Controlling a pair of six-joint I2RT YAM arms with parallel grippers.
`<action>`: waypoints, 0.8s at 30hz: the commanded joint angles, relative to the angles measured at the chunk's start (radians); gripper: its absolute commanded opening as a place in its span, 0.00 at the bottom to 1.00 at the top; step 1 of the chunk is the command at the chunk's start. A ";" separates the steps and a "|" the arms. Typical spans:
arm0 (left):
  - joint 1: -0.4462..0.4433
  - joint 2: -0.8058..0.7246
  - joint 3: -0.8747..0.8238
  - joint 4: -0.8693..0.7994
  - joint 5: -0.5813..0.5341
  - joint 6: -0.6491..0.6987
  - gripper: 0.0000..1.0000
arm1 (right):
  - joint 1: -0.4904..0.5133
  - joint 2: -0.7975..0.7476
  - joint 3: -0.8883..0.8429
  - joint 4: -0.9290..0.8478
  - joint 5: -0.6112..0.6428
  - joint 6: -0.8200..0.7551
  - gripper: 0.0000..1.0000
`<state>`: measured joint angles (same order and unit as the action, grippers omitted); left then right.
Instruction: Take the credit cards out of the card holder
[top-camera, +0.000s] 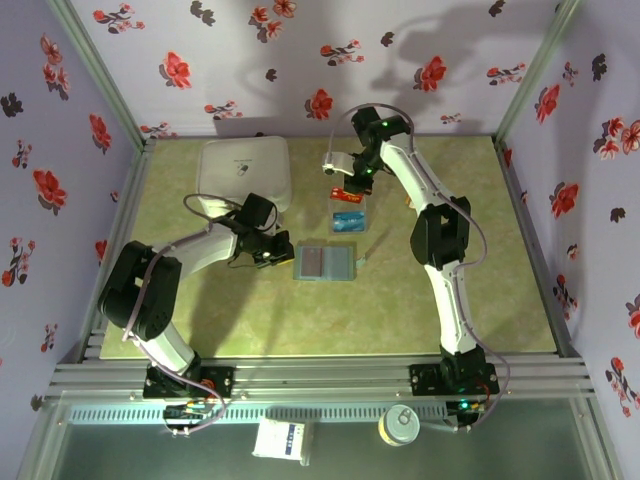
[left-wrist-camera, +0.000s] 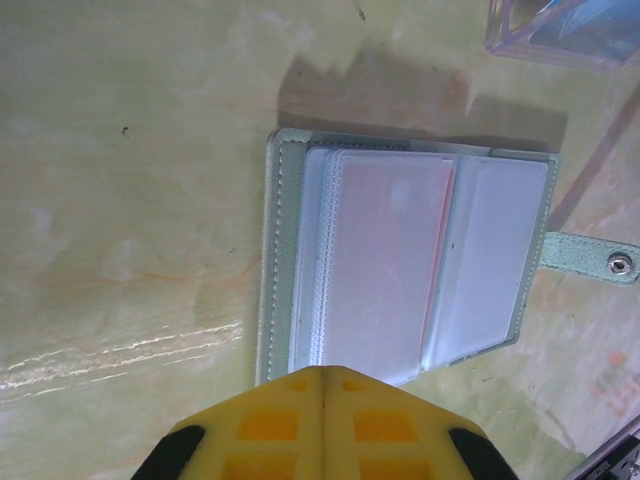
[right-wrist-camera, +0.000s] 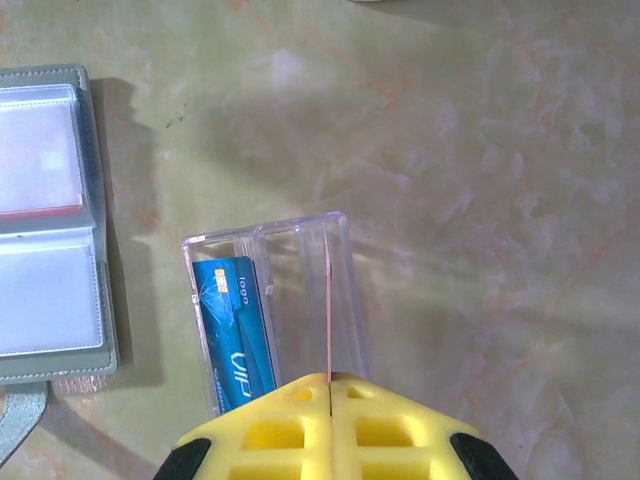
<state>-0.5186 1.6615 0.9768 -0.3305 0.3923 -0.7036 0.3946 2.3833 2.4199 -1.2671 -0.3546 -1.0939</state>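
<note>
The top camera looks down from high above the card holder (top-camera: 325, 262). Both wrist cameras hover close, sharing it.

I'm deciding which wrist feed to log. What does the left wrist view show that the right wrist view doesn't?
Left wrist, not right: the left gripper, shut, and the strap's snap stud. Right wrist, not left: the right gripper pinching a red-orange card edge-on, and lettering on the blue card. Both: the open card holder and clear tray.

I see the grey-green card holder (top-camera: 325, 262) lying open and flat beside the clear tray (right-wrist-camera: 262, 228); blue card (right-wrist-camera: 235, 330) inside the tray, red card (right-wrist-camera: 327, 310) edge-on above it.
</note>
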 joint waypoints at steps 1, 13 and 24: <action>0.007 0.020 0.025 -0.028 -0.010 0.004 0.00 | -0.003 0.018 0.014 -0.004 0.020 -0.024 0.00; 0.008 0.034 0.027 -0.024 -0.009 0.002 0.00 | -0.005 0.051 0.014 -0.092 0.004 -0.046 0.00; 0.008 0.032 0.019 -0.016 -0.009 -0.005 0.00 | -0.004 0.071 0.014 -0.130 -0.020 -0.047 0.00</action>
<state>-0.5186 1.6829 0.9794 -0.3302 0.3923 -0.7036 0.3943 2.4359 2.4199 -1.3441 -0.3485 -1.1194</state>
